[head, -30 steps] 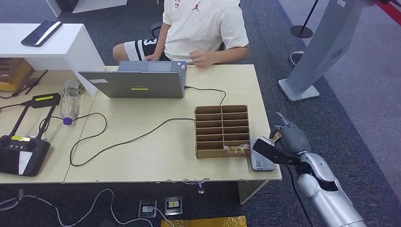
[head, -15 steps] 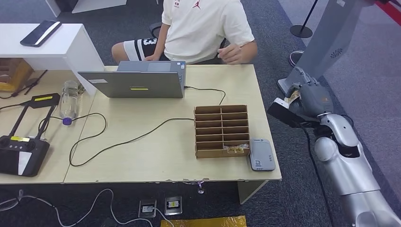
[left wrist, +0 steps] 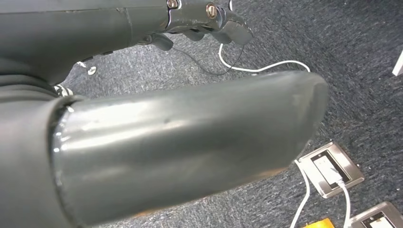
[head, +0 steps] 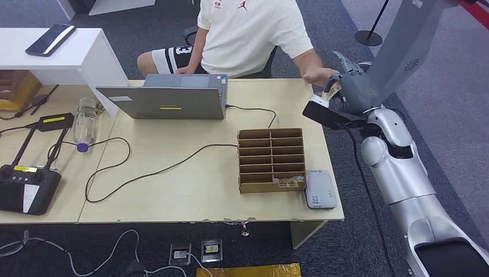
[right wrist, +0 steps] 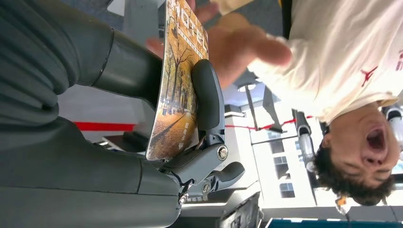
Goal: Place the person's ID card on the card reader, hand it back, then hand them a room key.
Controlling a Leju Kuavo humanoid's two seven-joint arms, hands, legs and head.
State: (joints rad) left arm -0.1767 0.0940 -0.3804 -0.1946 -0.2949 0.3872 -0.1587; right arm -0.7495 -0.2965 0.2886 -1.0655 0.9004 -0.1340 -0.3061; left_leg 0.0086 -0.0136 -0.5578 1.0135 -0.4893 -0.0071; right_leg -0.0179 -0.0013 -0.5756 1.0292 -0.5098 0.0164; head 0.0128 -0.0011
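My right hand (head: 348, 92) is raised beyond the table's far right corner and pinches a room key card (head: 331, 89). The right wrist view shows the card (right wrist: 177, 80) printed with autumn trees and the word HOTEL, clamped between the grey thumb (right wrist: 126, 66) and a dark finger (right wrist: 207, 95). The person's hand (head: 319, 75) reaches to the card's far end, and its fingers (right wrist: 237, 45) are at the card's edge. The grey card reader (head: 320, 188) lies bare at the table's near right corner. My left hand (left wrist: 190, 123) hangs over the carpet, holding nothing.
A wooden card rack (head: 271, 160) stands left of the reader. A laptop (head: 167, 98) with a black cable sits before the seated person (head: 248, 34). A bottle (head: 85, 122) and a controller (head: 26, 187) lie on the left. A grey kiosk base (head: 363, 109) stands right of the table.
My right hand has risen from beside the card reader and swung far forward with the card. The person's hand left the table and came out to meet it.
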